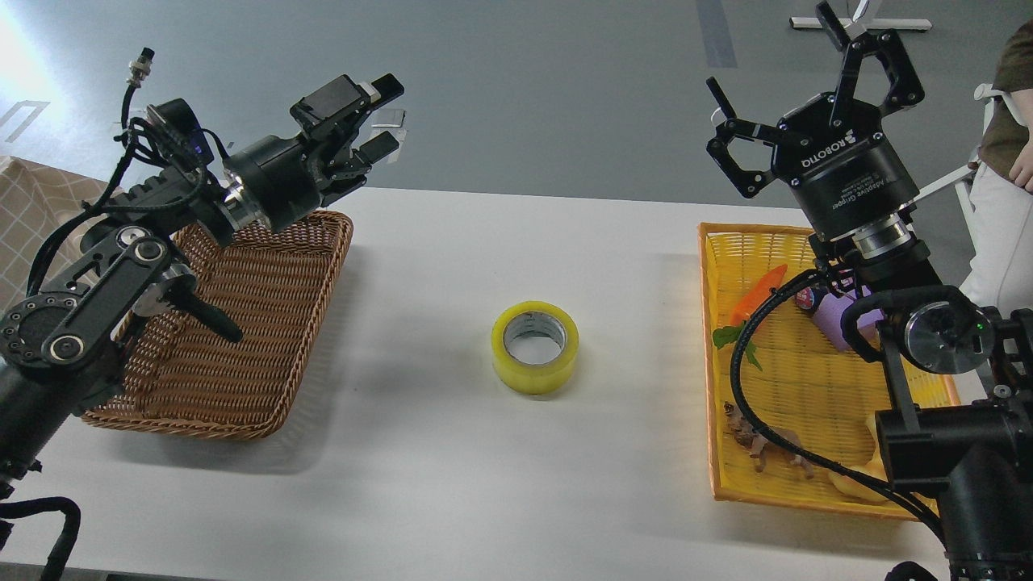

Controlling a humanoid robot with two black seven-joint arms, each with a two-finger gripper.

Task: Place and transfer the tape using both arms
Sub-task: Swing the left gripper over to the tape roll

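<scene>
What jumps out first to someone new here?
The yellow tape roll, lying flat and alone mid-table between a brown wicker basket on the left and a yellow basket of toys on the right. Both grippers, left and right, hang open above the table, holding nothing.

A white table [452, 452] stood on a grey floor [565, 89], where a darker strip [715, 32] ran near the far edge. White furniture legs [880, 24] showed at top right. Strong light glared at upper left. A beige checked cloth [32, 210] lay at left.
</scene>
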